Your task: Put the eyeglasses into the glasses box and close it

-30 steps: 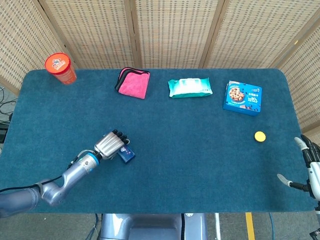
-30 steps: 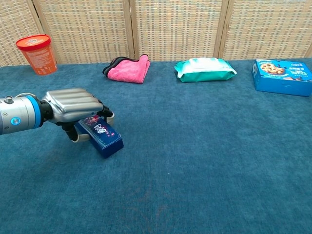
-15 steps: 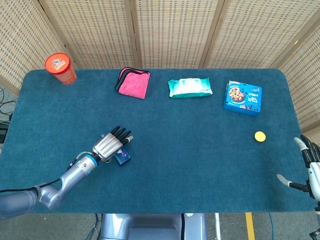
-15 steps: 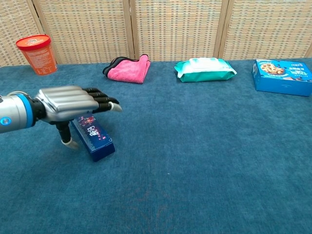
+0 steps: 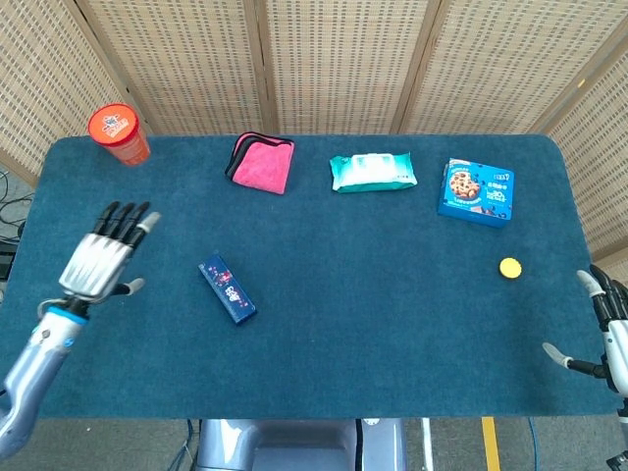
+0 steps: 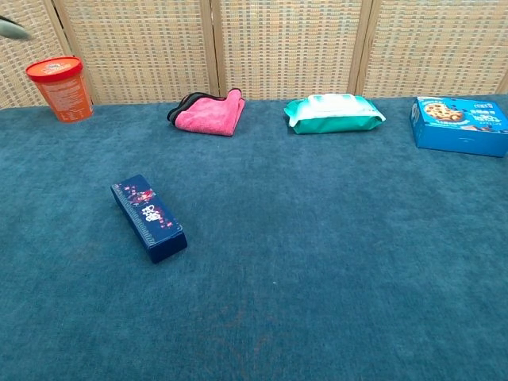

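Observation:
The dark blue glasses box (image 5: 227,289) (image 6: 148,218) lies closed on the blue table, left of centre, with nothing touching it. My left hand (image 5: 103,257) is raised well to the left of the box, fingers spread, holding nothing; the chest view catches only a fingertip (image 6: 13,28) at the top left corner. At the table's right front edge my right hand (image 5: 606,334) shows only in part, fingers apart and empty. No eyeglasses are visible.
Along the back stand an orange cup (image 5: 119,134), a pink cloth (image 5: 262,162), a green wipes pack (image 5: 372,172) and a blue cookie box (image 5: 476,191). A small yellow disc (image 5: 509,267) lies near the right edge.
My left hand has let go of the glasses box and pulled up and away to the left, leaving the box lying closed on the table. The right hand has stayed put.

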Action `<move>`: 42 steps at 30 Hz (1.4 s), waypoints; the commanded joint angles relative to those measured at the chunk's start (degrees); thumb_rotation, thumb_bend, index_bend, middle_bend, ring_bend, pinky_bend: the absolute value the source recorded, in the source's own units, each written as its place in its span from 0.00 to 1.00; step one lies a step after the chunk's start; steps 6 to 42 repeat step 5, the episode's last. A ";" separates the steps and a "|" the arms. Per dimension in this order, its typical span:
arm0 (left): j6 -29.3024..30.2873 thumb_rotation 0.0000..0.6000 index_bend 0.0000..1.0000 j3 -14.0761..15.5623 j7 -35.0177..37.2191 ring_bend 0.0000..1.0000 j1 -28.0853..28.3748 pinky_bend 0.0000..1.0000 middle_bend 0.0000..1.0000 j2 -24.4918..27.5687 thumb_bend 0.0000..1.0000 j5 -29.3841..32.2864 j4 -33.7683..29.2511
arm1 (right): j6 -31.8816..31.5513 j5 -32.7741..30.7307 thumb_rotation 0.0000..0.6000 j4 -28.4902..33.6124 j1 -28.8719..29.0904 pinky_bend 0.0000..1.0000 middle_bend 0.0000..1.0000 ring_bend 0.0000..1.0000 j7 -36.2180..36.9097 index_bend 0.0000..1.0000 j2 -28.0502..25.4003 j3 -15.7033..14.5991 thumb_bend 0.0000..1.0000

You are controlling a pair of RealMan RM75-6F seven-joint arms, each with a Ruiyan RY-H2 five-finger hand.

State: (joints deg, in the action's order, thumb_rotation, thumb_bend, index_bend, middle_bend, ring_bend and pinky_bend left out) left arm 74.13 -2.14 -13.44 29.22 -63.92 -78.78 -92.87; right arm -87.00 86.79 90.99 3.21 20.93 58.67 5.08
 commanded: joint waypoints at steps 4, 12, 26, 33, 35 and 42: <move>12.13 1.00 0.00 1.91 9.79 0.00 -13.38 0.00 0.00 2.87 0.00 2.41 -0.09 | -0.20 -0.09 1.00 -0.17 -0.04 0.00 0.00 0.00 -0.87 0.00 0.54 0.06 0.00; 12.44 1.00 0.00 1.99 10.09 0.00 -14.11 0.00 0.00 2.96 0.00 2.73 -0.46 | -0.22 -0.09 1.00 -0.17 -0.06 0.00 0.00 0.00 -0.93 0.00 0.57 0.05 0.00; 12.44 1.00 0.00 1.99 10.09 0.00 -14.11 0.00 0.00 2.96 0.00 2.73 -0.46 | -0.22 -0.09 1.00 -0.17 -0.06 0.00 0.00 0.00 -0.93 0.00 0.57 0.05 0.00; 12.44 1.00 0.00 1.99 10.09 0.00 -14.11 0.00 0.00 2.96 0.00 2.73 -0.46 | -0.22 -0.09 1.00 -0.17 -0.06 0.00 0.00 0.00 -0.93 0.00 0.57 0.05 0.00; 12.44 1.00 0.00 1.99 10.09 0.00 -14.11 0.00 0.00 2.96 0.00 2.73 -0.46 | -0.22 -0.09 1.00 -0.17 -0.06 0.00 0.00 0.00 -0.93 0.00 0.57 0.05 0.00; 12.44 1.00 0.00 1.99 10.09 0.00 -14.11 0.00 0.00 2.96 0.00 2.73 -0.46 | -0.22 -0.09 1.00 -0.17 -0.06 0.00 0.00 0.00 -0.93 0.00 0.57 0.05 0.00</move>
